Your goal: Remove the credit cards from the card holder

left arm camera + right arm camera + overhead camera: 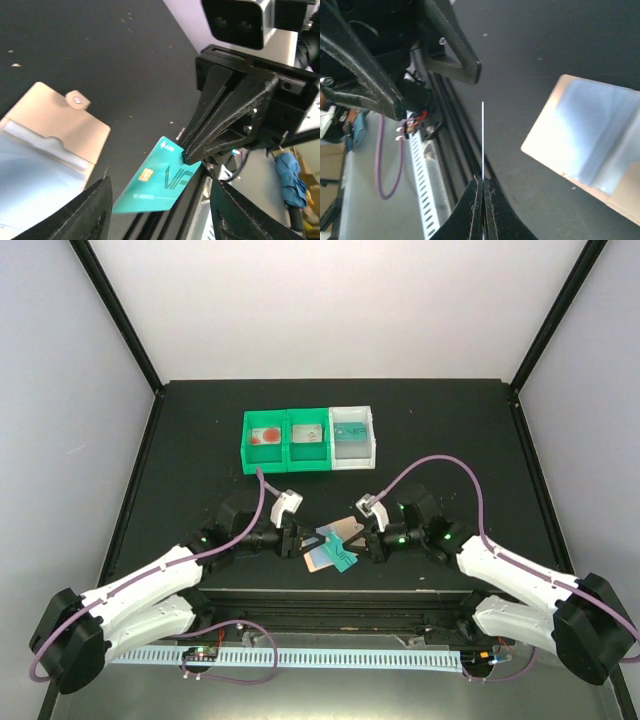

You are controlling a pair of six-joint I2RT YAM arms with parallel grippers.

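Teal plastic shows first in the top view: a credit card (345,558) sits just below the tips of the right gripper (366,540). The tan card holder (335,536) is between those tips and the left gripper (300,538). A green bin (246,445) and a white bin (372,440) sit well beyond both grippers.

Left wrist view: your left fingers (90,210) stand apart and grip nothing. The card holder lies open on the black table (100,40), up and to the left of them. Between them, farther out, the right gripper's tips pinch only one upper corner of the credit card. That narrow hold looks like the main risk, because a quick swing could let the card pivot or slip free.

Right wrist view: your right fingers (470,215) are pressed together on the card, seen edge-on as a thin pale line rising from their tips. The holder lies off to their right, and the left fingers hover up and to the left. If you move toward them carelessly, the card's free end could strike them and twist loose. Whether more cards sit inside the holder, I cannot tell.
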